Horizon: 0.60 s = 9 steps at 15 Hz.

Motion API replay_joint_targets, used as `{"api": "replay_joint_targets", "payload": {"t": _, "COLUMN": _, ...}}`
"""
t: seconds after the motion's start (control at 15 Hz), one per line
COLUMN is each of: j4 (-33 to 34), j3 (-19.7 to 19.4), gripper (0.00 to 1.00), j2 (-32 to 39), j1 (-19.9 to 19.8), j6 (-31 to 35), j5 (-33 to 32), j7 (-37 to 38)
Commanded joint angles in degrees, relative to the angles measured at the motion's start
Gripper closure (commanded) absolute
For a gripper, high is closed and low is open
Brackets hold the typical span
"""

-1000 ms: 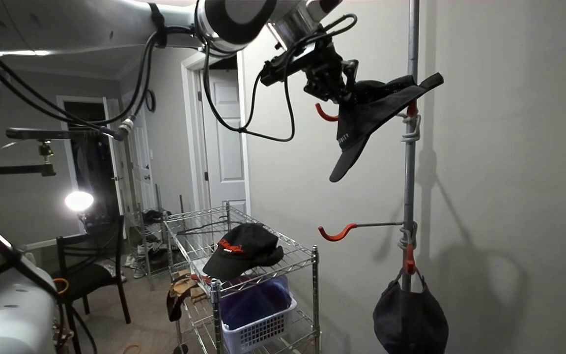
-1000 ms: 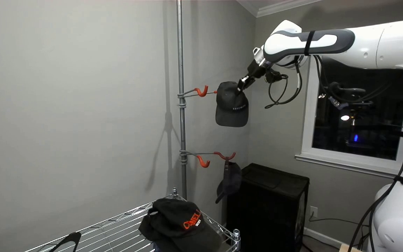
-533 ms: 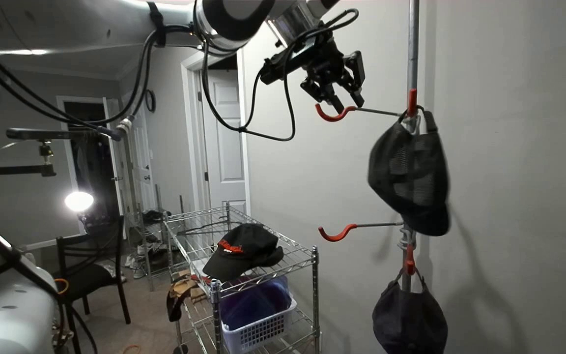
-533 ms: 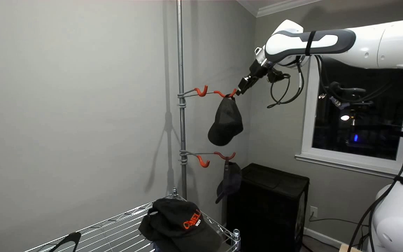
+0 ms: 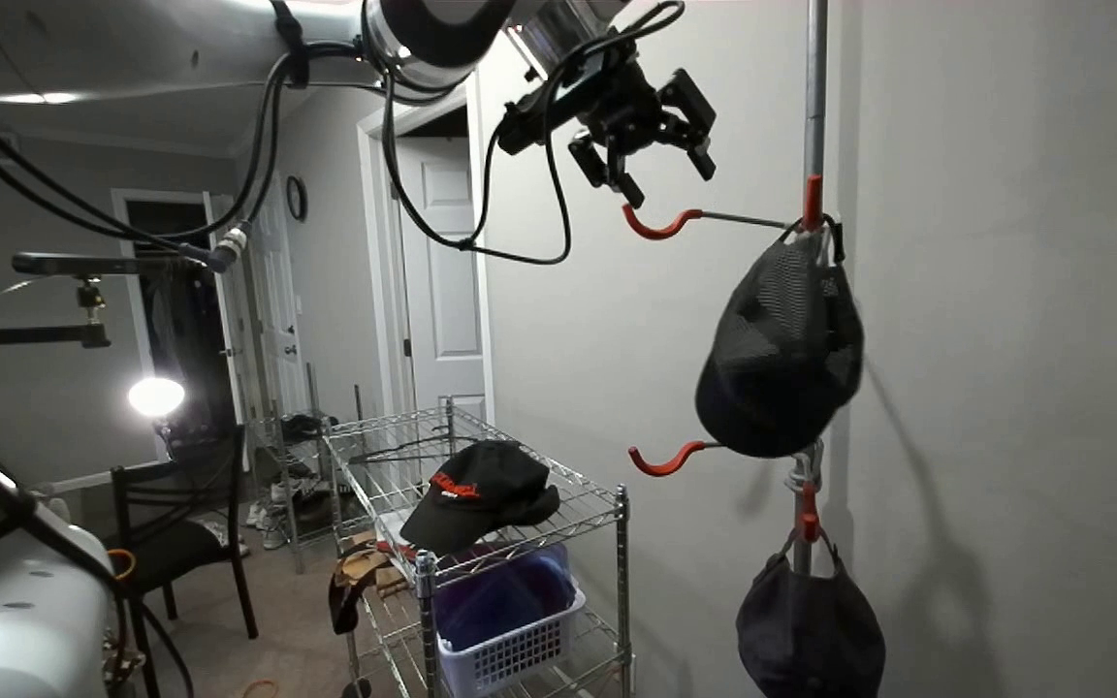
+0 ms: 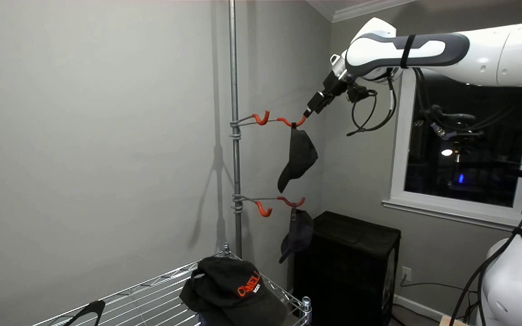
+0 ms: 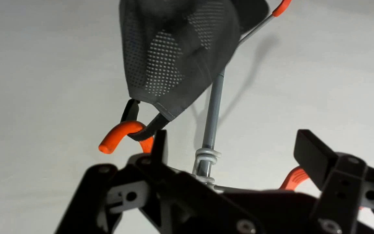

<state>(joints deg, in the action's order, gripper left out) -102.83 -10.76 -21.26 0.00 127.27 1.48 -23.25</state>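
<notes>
My gripper (image 5: 667,179) stands wide open with nothing between its fingers (image 7: 313,156). A black cap with a mesh back (image 5: 781,339) hangs by its rear strap from an upper orange-tipped hook (image 7: 115,136), brim down. In the wrist view this cap (image 7: 180,48) fills the top middle, and its strap loops around the hook beside my left-hand finger in the picture. An exterior view shows the gripper tips (image 6: 307,113) close to the hook's outer end; whether they touch cannot be told. A second dark cap (image 5: 811,620) hangs from a lower hook.
A metal pole (image 6: 234,68) carries the hooks, including another upper hook (image 5: 660,225) and a lower one (image 5: 665,460). A black cap with red lettering (image 6: 224,280) lies on a wire rack (image 5: 623,582), above a white basket (image 5: 520,650). A black box (image 6: 347,262) stands in the corner.
One second ago my gripper was shut on the mesh-backed cap at the upper hook. It has let go, its jaws have spread, and it has drawn back slightly. The released cap has dropped and swung on the hook.
</notes>
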Motion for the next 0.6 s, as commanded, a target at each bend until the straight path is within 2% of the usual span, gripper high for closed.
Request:
{"api": "replay_joint_targets", "payload": {"t": 0.0, "j4": -2.51, "j3": 1.36, "gripper": 0.00, "j2": -3.31, "j1": -0.56, "j6": -1.00, "j5": -1.35, "j7": 0.15}}
{"api": "replay_joint_targets", "payload": {"t": 0.2, "j4": -6.08, "j3": 2.49, "gripper": 0.00, "j2": -6.70, "j1": 0.08, "j6": -2.23, "j5": -1.59, "j7": -0.25}}
{"api": "replay_joint_targets", "payload": {"t": 0.53, "j4": -15.38, "j3": 7.81, "gripper": 0.00, "j2": -13.44, "j1": 1.92, "j6": -3.20, "j5": -5.31, "j7": 0.10}}
